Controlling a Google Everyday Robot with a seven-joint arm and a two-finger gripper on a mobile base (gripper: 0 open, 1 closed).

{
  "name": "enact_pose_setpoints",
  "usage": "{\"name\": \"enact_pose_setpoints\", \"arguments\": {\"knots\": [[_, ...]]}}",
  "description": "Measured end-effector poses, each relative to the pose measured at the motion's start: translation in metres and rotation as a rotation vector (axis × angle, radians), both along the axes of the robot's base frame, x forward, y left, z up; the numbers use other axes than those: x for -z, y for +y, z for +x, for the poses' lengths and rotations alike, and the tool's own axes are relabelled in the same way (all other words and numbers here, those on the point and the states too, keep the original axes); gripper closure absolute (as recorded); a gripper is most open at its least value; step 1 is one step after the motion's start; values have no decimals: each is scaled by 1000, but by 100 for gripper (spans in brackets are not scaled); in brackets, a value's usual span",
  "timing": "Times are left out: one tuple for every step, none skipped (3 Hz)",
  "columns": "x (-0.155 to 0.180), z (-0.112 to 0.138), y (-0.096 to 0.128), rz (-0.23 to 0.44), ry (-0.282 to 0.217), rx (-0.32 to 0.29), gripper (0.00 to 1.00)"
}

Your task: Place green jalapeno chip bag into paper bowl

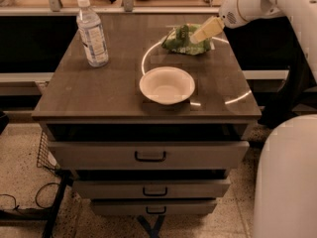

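Note:
The green jalapeno chip bag (pixel 184 40) lies crumpled at the back right of the dark table top. The empty off-white paper bowl (pixel 167 85) sits in front of it, near the middle of the table. My gripper (pixel 199 35) reaches in from the upper right on the white arm. Its pale yellow fingers (pixel 208 29) point down-left and touch or overlap the bag's right side. The part of the bag behind the fingers is hidden.
A clear water bottle (pixel 92 32) with a white cap stands at the back left. The table (pixel 89 93) is a drawer cabinet with several drawers below. A white robot body part (pixel 287 177) fills the lower right. A shelf edge runs behind the table.

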State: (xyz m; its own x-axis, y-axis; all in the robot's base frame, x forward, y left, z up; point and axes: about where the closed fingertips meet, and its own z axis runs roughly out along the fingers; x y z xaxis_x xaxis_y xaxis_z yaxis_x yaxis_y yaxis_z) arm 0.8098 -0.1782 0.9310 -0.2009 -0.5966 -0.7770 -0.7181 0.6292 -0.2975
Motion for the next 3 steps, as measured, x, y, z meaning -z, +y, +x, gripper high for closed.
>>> {"name": "enact_pose_setpoints", "arguments": {"knots": [[19,6,-2,66,33,6,0],[38,10,5,140,65,-7,18],[52,12,15,198,85,-26,39]]}}
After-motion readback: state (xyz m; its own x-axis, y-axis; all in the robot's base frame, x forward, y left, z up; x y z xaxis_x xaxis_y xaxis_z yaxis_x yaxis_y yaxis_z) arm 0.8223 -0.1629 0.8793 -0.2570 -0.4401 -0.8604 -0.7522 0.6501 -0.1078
